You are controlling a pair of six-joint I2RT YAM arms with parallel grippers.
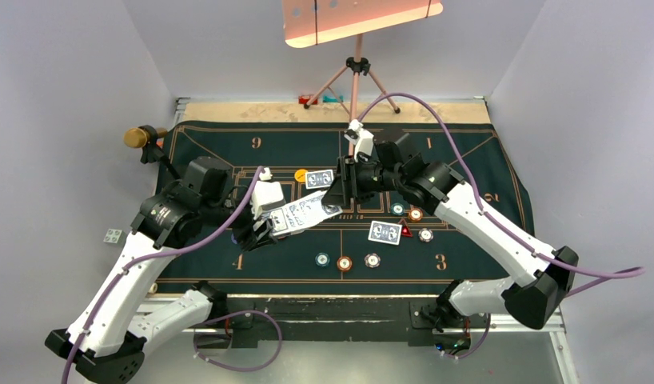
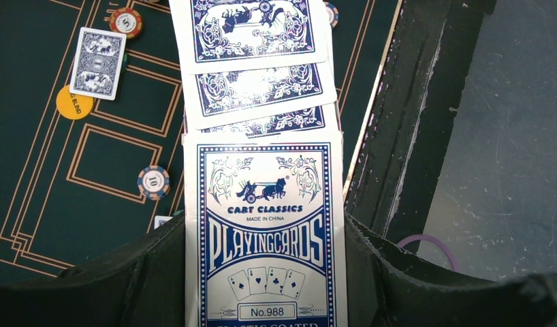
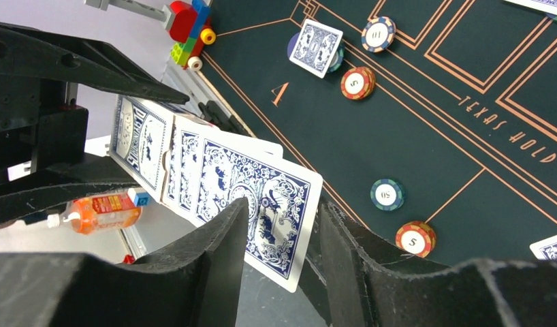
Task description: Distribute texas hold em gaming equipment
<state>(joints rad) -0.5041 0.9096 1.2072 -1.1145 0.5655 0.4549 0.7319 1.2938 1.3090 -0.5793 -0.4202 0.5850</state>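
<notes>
Left gripper (image 2: 262,235): fingers clamped on the sides of the Cart Classics card box (image 2: 262,197) (its base is cut off). Playing cards (image 2: 259,61) fan out of its mouth toward 12 o'clock. Right gripper (image 3: 284,211): fingers narrowly parted around the frontmost card (image 3: 262,184), contact unclear. Chips (image 1: 344,262) lie on the felt mat (image 1: 220,140) from 1 to 4 o'clock.

Card box (image 1: 285,222), blue-and-white, tilted, left of centre; three blue-backed cards (image 1: 317,210) fan from its end. One card (image 1: 318,178) lies back-up, touching the yellow disc (image 1: 301,174). Another card (image 1: 384,232) lies beside the red triangular marker (image 1: 405,232). Teal, orange-brown and white chips: row (image 1: 344,262) nearer, cluster (image 1: 416,214) right of centre.
</notes>
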